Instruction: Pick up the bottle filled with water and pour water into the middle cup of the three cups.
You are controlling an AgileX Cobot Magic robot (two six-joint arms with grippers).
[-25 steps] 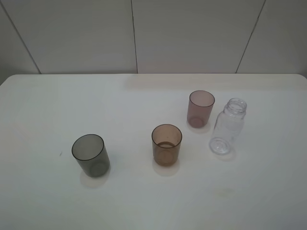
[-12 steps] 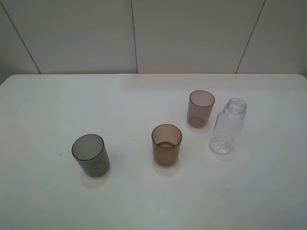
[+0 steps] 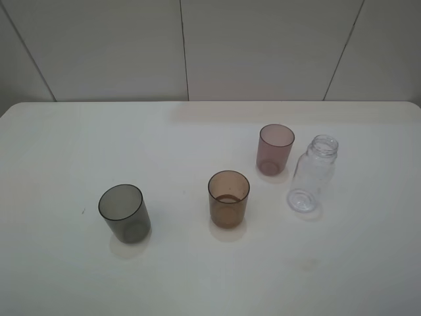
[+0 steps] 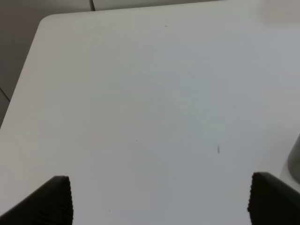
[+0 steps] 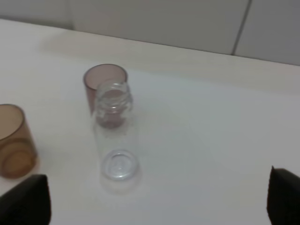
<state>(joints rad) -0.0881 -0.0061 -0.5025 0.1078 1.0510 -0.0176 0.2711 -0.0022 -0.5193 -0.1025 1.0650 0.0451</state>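
Note:
The clear capless bottle [image 3: 312, 174] stands upright on the white table, right of the three cups. The amber-brown middle cup [image 3: 229, 199] stands near the centre. The mauve-pink cup [image 3: 274, 149] is behind it to the right and the smoky grey cup [image 3: 123, 212] is to the left. Neither gripper shows in the exterior high view. In the right wrist view my right gripper [image 5: 154, 199] is open and empty, short of the bottle [image 5: 115, 136], with the pink cup [image 5: 104, 79] behind it and the amber cup [image 5: 14, 140] beside it. My left gripper [image 4: 161, 201] is open and empty over bare table.
The white table [image 3: 66, 145] ends at a light panelled wall at the back. In the left wrist view the table's far corner [image 4: 44, 21] shows, and a sliver of the grey cup [image 4: 295, 161] sits at the frame's edge.

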